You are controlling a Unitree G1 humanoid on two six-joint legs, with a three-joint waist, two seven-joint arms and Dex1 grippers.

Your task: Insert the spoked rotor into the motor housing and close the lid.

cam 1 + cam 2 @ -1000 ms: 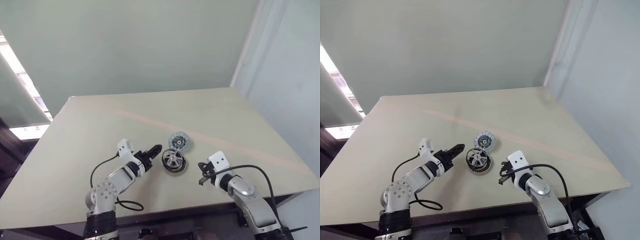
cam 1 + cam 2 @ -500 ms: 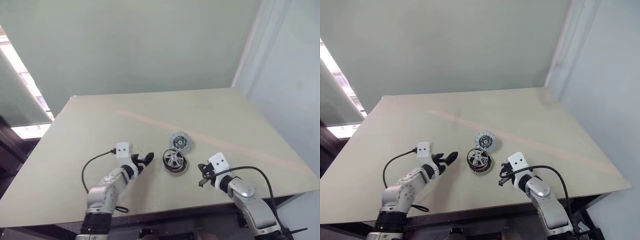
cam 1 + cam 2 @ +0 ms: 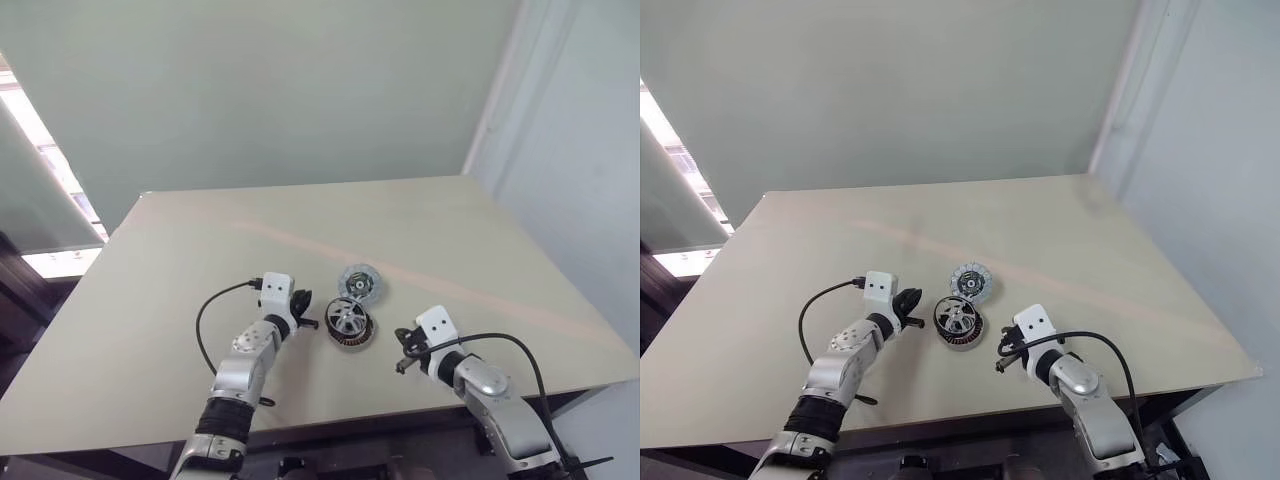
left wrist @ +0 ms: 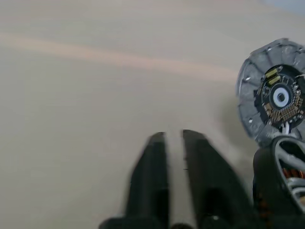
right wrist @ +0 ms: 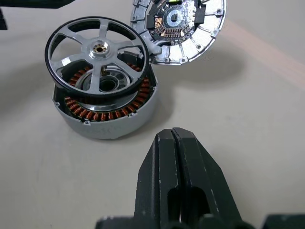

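Spoked rotor [image 5: 97, 59] sitting tilted in the motor housing [image 5: 106, 116], lid [image 5: 177, 29] just behind, left gripper [image 3: 303, 321] partly open right beside the rotor, right gripper [image 5: 173, 139] closed, empty, nearby.

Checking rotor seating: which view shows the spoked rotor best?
Right wrist view: the spoked rotor is whole and close, resting tilted on the motor housing. Left wrist view catches its edge; the head views show it small.
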